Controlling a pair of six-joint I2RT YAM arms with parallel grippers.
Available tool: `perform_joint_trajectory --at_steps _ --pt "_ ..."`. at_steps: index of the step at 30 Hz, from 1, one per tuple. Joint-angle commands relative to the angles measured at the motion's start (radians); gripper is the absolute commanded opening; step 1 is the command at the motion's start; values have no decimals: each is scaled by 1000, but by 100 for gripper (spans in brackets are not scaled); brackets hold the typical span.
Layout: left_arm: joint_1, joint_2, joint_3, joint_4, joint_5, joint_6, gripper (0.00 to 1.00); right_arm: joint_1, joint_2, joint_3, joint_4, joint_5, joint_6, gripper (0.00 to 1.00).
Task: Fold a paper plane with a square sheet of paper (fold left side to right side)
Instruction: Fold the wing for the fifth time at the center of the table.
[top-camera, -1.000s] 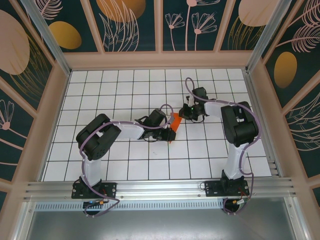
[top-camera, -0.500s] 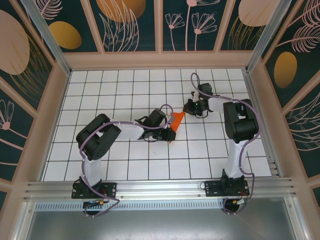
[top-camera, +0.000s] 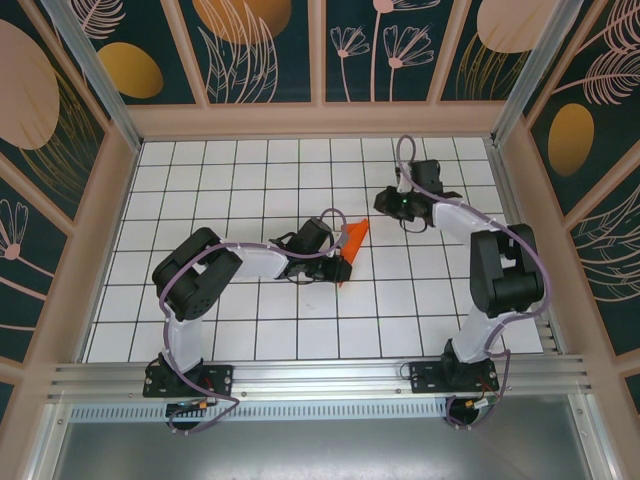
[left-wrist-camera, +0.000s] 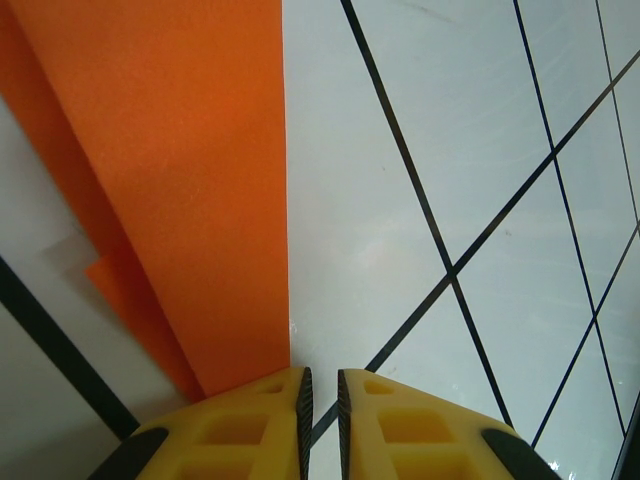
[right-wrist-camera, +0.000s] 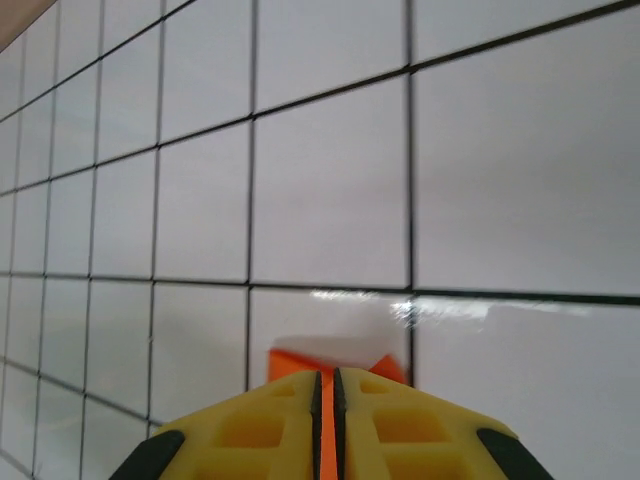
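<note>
Left claw (left-wrist-camera: 320, 375), fingers almost together, rests at the near end of the paper (left-wrist-camera: 190, 180). The paper lies mid-way across the desk (left-wrist-camera: 480, 150) as a narrow, layered, pointed strip. Early folds look done; final wing folds probably remain. Beyond it is the right claw (right-wrist-camera: 325, 375), nearly closed. Orange shows in its slit, but the paper is not pinched. Creases are hidden.

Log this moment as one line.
left gripper: shut, at paper edge | right gripper: nearly shut, off paper | stage: mid-fold
</note>
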Motion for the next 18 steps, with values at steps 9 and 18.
perform_joint_trajectory --at_steps 9,18 --pt "-20 52 -51 -146 -6 2 18 132 131 -75 66 -28 89 13" --pt "-29 16 -64 -181 25 43 18 128 203 -40 -35 58 79 12"
